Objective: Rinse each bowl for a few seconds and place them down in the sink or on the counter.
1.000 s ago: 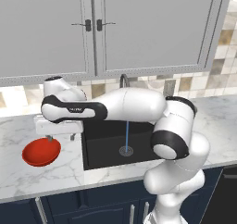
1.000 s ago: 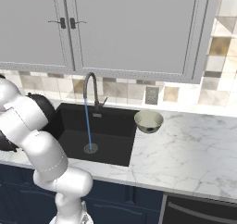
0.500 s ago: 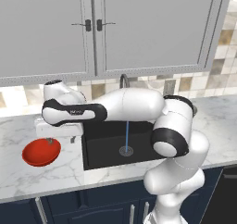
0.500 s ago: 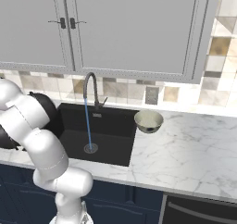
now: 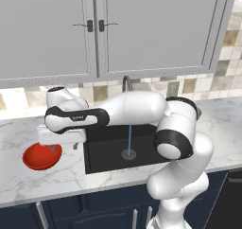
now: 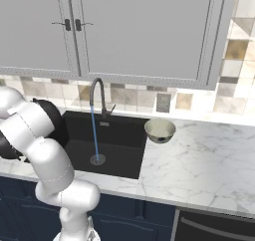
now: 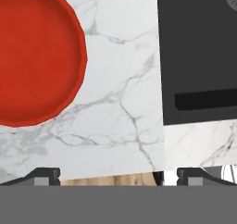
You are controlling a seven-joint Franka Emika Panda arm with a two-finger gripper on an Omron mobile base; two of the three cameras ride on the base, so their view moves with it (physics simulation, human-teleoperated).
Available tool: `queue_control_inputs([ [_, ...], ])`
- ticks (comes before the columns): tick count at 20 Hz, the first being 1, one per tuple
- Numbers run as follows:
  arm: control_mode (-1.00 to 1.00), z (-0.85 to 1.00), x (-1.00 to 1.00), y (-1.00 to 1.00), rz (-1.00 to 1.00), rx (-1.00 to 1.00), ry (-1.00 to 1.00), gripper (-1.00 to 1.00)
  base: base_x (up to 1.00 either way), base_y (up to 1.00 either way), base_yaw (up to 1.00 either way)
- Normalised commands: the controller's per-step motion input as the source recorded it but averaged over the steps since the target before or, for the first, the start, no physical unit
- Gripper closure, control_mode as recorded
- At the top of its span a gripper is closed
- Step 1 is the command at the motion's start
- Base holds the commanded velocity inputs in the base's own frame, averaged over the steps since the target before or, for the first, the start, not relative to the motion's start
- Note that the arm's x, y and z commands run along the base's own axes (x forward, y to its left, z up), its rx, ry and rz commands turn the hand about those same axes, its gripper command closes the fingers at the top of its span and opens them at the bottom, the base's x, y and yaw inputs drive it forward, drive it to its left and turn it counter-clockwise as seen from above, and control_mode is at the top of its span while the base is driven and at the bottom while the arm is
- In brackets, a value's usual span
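Hand (image 5: pixel 63 146) (wide open) above glossy round red bowl (image 5: pixel 41 156)

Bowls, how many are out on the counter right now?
2. The red bowl sits on the counter left of the sink; the cream bowl sits right of it.

Two bowls: red bowl (image 5: pixel 42 156), cream bowl (image 6: pixel 160 130); one sink (image 6: pixel 117 130).

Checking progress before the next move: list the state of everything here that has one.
Faucet: running, a stream falling toward the drain.
Red bowl: upright on the counter, left of the sink, not held.
Cream bowl: upright on the counter, right of the sink.
Gripper: open, above the red bowl.
Cabinet doors: shut.
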Motion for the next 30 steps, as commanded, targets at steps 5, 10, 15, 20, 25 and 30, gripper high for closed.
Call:
queue_control_inputs([
  [5, -1.00, -0.17, 0.03, -0.02, 0.00, 0.00, -0.04, -1.00, 0.00, 0.00, 0.00],
  [10, -1.00, -0.12, 0.10, 0.00, 0.00, 0.00, -0.05, -1.00, 0.00, 0.00, 0.00],
  [15, -1.00, -0.11, 0.20, 0.00, 0.00, 0.00, -0.05, -1.00, 0.00, 0.00, 0.00],
  [20, -1.00, -0.12, 0.23, 0.00, 0.00, 0.00, -0.05, -1.00, 0.00, 0.00, 0.00],
  [25, -1.00, -0.20, 0.24, 0.08, 0.00, 0.02, -0.05, -1.00, 0.00, 0.00, 0.00],
  [30, -1.00, -0.22, 0.23, 0.13, 0.00, 0.03, -0.03, -1.00, 0.00, 0.00, 0.00],
])
